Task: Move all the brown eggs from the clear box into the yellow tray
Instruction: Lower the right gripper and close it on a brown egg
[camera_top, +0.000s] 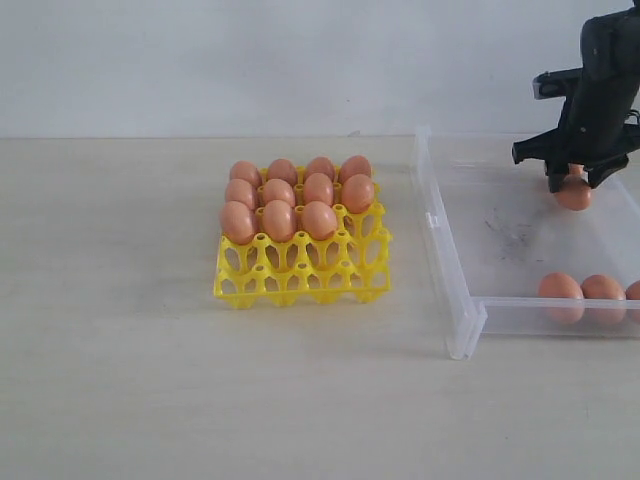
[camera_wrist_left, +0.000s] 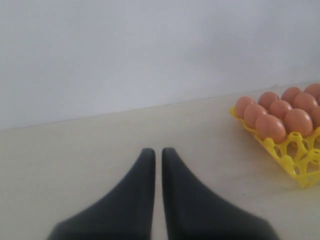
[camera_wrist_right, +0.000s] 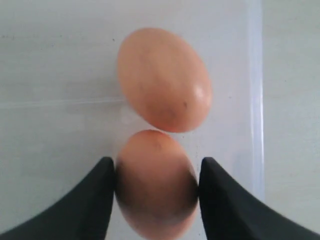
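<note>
The right claw (camera_wrist_right: 156, 161) is clamped on one brown egg (camera_wrist_right: 156, 187) at the far right of the clear box (camera_top: 450, 270). A second egg (camera_wrist_right: 164, 80) lies just beside it and seems to touch it. I think the lift should go straight up and gently, so that this neighbour does not roll. To the left, the yellow tray (camera_top: 300, 285) holds eleven eggs and its near row is free. The left claw (camera_wrist_left: 158, 152) is together and empty.

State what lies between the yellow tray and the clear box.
Nothing stands there: the exterior view shows only a bare strip of table between the yellow tray and the clear box.
</note>
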